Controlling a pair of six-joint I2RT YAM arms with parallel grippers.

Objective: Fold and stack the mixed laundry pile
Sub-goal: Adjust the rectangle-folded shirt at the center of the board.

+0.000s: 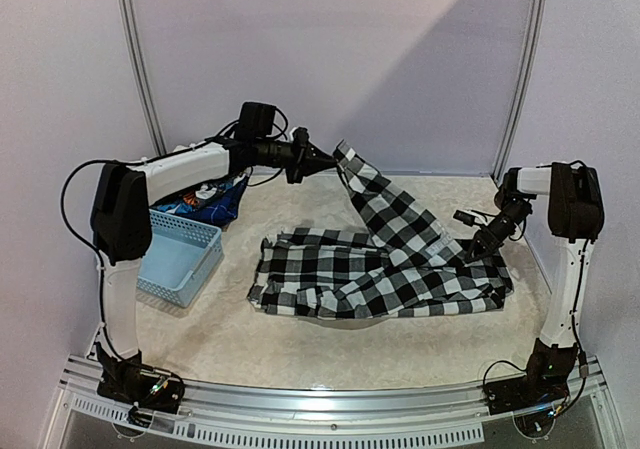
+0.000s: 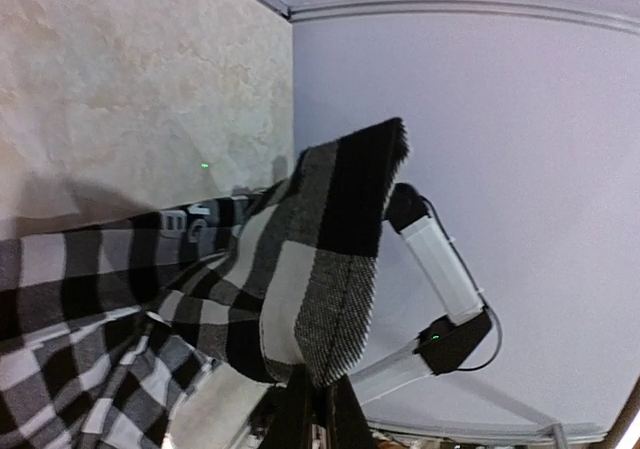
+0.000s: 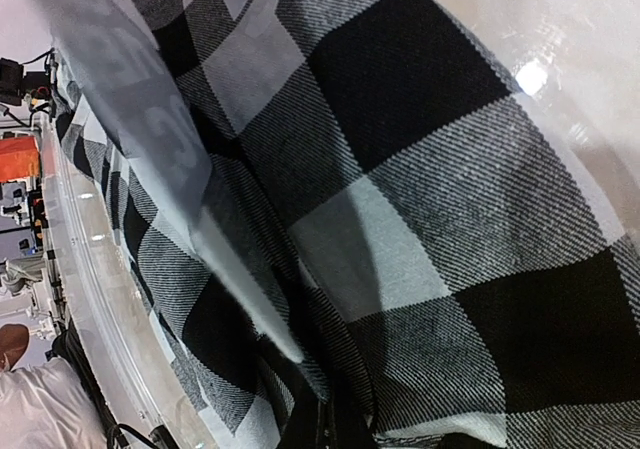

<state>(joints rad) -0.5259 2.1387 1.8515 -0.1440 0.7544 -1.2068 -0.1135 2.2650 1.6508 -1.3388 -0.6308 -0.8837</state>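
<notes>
The black-and-white checked shirt (image 1: 380, 269) lies spread across the middle of the pale surface (image 1: 300, 344), bunched in loose folds; 1 long strip of it rises from the right half of the heap, up and back toward the far wall. The left tool (image 1: 322, 159) holds the top end of that strip off the surface, its 2 fingers pressed together on the hem; the left wrist view shows the cloth hanging from the pinch, with the right arm (image 2: 440, 269) beyond it. The right tool (image 1: 476, 252) sits low at the shirt's right edge, touching the cloth; in the right wrist view checked fabric fills nearly everything and only the fingertips' dark ends show at the bottom, so it seems pinched on a fold of the shirt, though the view is too crowded to be sure. To the left, a light blue perforated basket (image 1: 175, 259) stands on the surface, well apart from the shirt; a dark blue printed piece (image 1: 205, 199) lies at its far end, partly behind the left arm.
</notes>
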